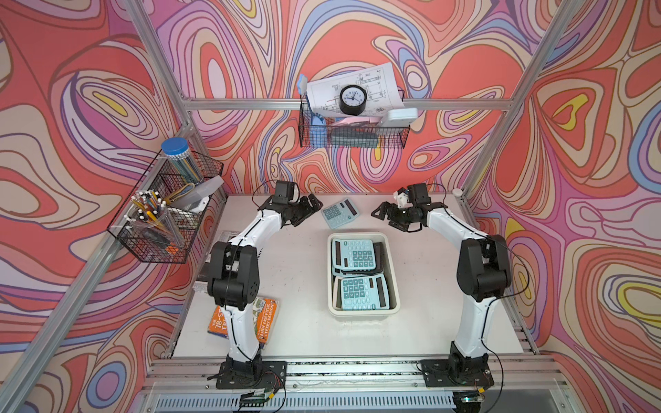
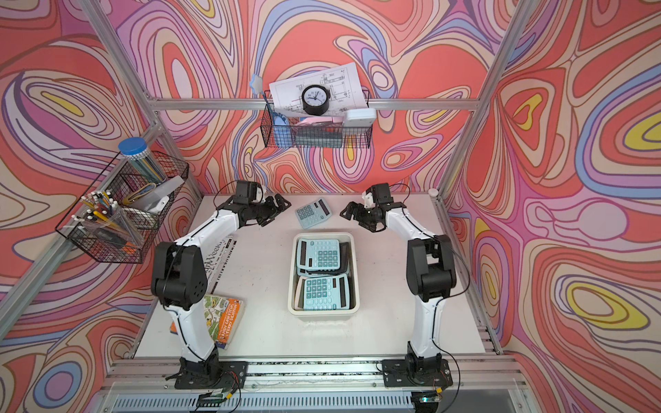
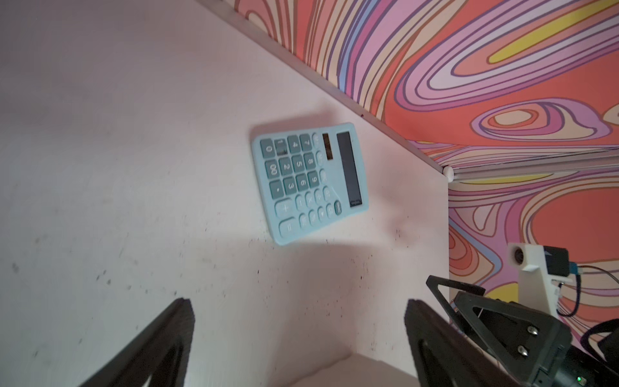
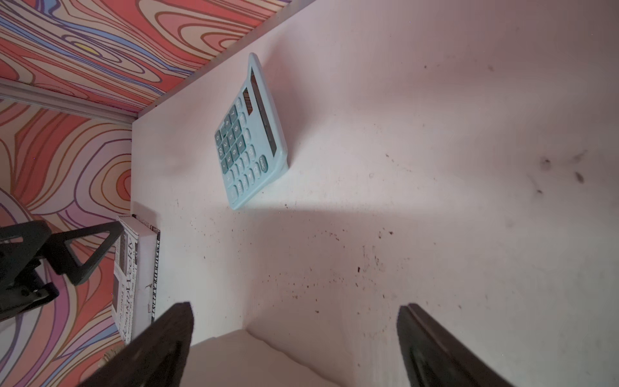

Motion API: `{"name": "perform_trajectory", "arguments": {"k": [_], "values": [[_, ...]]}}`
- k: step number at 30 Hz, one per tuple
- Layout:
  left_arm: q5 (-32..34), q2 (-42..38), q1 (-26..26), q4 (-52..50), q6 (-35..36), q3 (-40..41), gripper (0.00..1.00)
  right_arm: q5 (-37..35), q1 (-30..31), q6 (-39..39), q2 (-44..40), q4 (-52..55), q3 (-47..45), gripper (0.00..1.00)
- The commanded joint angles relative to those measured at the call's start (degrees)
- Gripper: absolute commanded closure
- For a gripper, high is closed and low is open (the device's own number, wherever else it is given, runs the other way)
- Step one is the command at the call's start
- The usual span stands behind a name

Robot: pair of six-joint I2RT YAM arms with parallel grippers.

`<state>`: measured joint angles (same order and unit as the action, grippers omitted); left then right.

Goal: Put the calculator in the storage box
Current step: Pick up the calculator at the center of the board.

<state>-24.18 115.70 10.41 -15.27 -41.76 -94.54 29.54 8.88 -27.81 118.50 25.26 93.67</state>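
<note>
A light blue calculator point(image 1: 339, 213) point(image 2: 313, 214) lies flat on the white table near the back wall, beyond the storage box. It shows in the left wrist view point(image 3: 310, 182) and the right wrist view point(image 4: 251, 134). The cream storage box point(image 1: 362, 312) point(image 2: 322, 312) sits mid-table and holds two blue calculators on top of darker ones. My left gripper point(image 1: 313, 211) point(image 3: 298, 303) hovers left of the loose calculator, open and empty. My right gripper point(image 1: 382, 218) point(image 4: 294, 306) hovers to its right, also open and empty. Neither touches it.
A book point(image 1: 264, 318) lies at the front left by the left arm, with a newspaper point(image 2: 218, 257) behind it along the left edge. Black wire baskets hang on the left wall point(image 1: 164, 214) and the back wall point(image 1: 354, 132).
</note>
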Motion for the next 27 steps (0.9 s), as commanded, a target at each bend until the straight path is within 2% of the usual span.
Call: {"name": "perform_trajectory", "arguments": {"k": [1, 8, 15, 18, 27], "values": [[-2.32, 7.02, -0.40, -0.32, 2.88, -7.06, 0.07, 5.66, -0.32, -3.86, 4.32, -4.76, 2.93, 0.04], [-9.50, 23.82, -0.52, 8.55, -3.42, -20.61, 0.08, 10.73, -0.36, -8.74, 12.43, -10.14, 6.19, 0.05], [-10.94, 31.23, 0.16, 13.81, -8.09, -23.67, 0.08, 14.09, -0.30, -13.69, 15.08, -16.24, 3.44, 0.06], [-12.41, 32.35, 1.36, 13.80, -9.32, -24.55, 0.09, 15.06, -0.05, -16.43, 16.45, -18.90, 2.52, 0.06], [-14.26, 29.22, 5.26, 16.79, -9.81, -16.70, 0.10, 12.82, 0.17, -23.36, 21.39, -24.14, 3.18, 0.07]]}}
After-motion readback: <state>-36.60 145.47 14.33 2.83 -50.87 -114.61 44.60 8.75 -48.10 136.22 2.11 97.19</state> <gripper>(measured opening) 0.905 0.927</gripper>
